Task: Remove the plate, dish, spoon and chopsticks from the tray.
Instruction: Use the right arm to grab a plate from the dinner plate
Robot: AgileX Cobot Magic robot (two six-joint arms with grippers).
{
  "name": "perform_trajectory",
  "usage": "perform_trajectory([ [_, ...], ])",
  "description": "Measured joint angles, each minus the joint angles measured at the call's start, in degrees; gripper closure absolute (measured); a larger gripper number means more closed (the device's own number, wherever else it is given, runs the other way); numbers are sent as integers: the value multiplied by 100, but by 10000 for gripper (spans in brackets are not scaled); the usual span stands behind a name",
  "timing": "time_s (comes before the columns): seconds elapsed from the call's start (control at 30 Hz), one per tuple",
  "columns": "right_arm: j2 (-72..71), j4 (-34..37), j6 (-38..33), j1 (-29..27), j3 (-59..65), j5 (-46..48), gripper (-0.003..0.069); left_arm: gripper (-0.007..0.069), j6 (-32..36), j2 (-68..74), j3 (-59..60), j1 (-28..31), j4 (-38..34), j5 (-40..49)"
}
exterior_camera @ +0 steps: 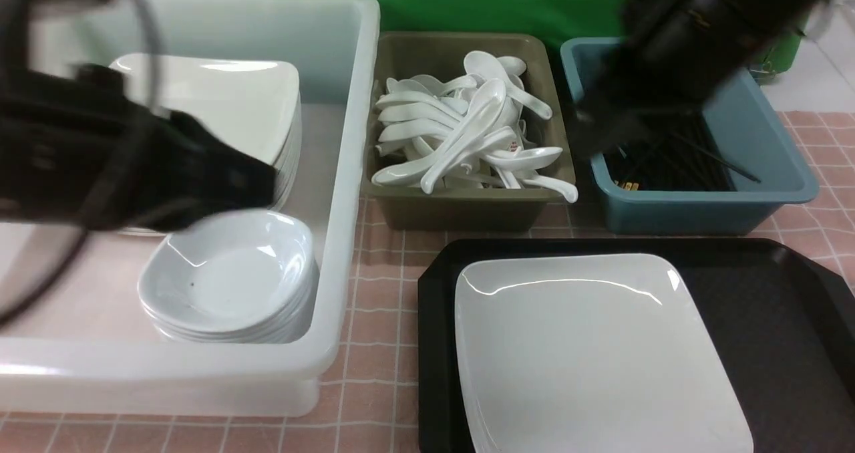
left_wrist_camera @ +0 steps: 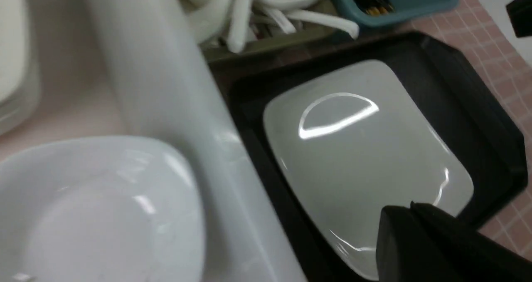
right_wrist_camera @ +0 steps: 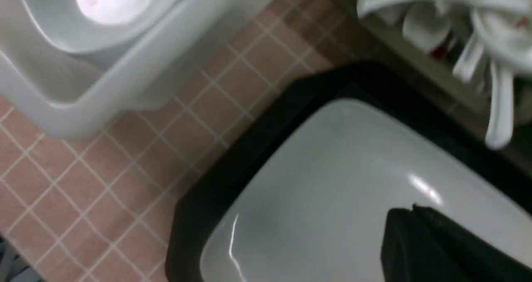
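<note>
L-R: white tub (exterior_camera: 351, 172), olive bin (exterior_camera: 461, 216), blue bin (exterior_camera: 695, 216) on pink cloth (exterior_camera: 381, 306).

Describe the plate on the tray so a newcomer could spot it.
Find the black tray at the near right of the pink checked tablecloth. The plate lies on its left part, the only thing on it. It is large, flat and square with rounded corners, unlike the small deep dishes stacked in the white tub to the left.

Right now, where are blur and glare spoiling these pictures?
Front view: left arm and right arm are blurred smears, the plate sharp under a glare line. Left wrist view: a curved glare streak on the plate. Right wrist view: soft, spoons smeared.
</note>
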Motion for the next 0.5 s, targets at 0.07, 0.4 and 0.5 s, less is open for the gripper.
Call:
perform_trajectory([
  [0.07, -242, 381, -118, -650, 829, -35, 629, 627, -53, 401, 3, -633, 222, -121],
  [0.4, -83, 658, -405, -2195, 2767, -1481, 309, 627, -247, 1670, -228, -1599, 611, -295],
  [0.5, 366, 730, -500, -2202, 2797, -2065, 148, 627, -266, 1782, -305, -1599, 832, -393],
])
